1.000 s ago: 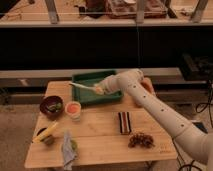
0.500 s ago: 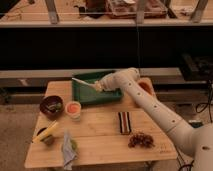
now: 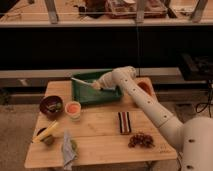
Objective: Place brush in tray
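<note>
The green tray (image 3: 87,95) sits at the back middle of the wooden table. The brush (image 3: 82,81) has a thin pale stick handle pointing up-left and a light head near my gripper. My gripper (image 3: 101,85) is at the end of the white arm, over the tray's right half, with the brush at its tip. The brush lies low over the tray's inside; whether it touches the tray floor is unclear.
A dark bowl (image 3: 51,105) and a small cup with orange contents (image 3: 73,108) stand left of centre. A yellow banana-like thing (image 3: 46,132) and a grey cloth (image 3: 67,147) lie at the front left. A dark striped block (image 3: 124,122), a dark cluster (image 3: 140,140) and an orange bowl (image 3: 144,88) are right.
The gripper and brush have moved further back over the tray, and the brush handle now points up-left above the tray's inside.
</note>
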Motion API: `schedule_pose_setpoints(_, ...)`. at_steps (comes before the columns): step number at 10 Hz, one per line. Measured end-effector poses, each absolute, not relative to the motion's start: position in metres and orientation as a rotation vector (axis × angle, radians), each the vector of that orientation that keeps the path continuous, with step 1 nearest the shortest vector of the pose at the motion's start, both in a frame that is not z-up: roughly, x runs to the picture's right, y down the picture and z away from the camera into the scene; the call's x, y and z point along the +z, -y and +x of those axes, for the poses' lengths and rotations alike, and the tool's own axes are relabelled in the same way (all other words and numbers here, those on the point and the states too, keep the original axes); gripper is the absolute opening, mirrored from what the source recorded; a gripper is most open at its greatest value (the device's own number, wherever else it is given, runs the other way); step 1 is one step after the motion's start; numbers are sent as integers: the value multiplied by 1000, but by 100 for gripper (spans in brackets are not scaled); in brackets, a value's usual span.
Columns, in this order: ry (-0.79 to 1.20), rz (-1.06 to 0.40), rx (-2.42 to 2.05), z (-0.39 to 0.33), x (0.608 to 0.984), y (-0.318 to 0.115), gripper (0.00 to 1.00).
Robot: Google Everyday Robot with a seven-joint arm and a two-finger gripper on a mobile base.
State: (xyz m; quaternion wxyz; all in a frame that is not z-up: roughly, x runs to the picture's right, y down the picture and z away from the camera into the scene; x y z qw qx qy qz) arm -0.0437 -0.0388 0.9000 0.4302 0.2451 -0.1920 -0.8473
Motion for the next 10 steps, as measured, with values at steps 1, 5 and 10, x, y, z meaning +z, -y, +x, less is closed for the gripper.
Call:
schedule_pose_setpoints(1,476,609,-2106,-42,902,39,53)
schedule_pose_setpoints(5,444,578,-2063,-26,904,42,80)
schedule_pose_setpoints(10,437,580,-2052,-22,904,41,80)
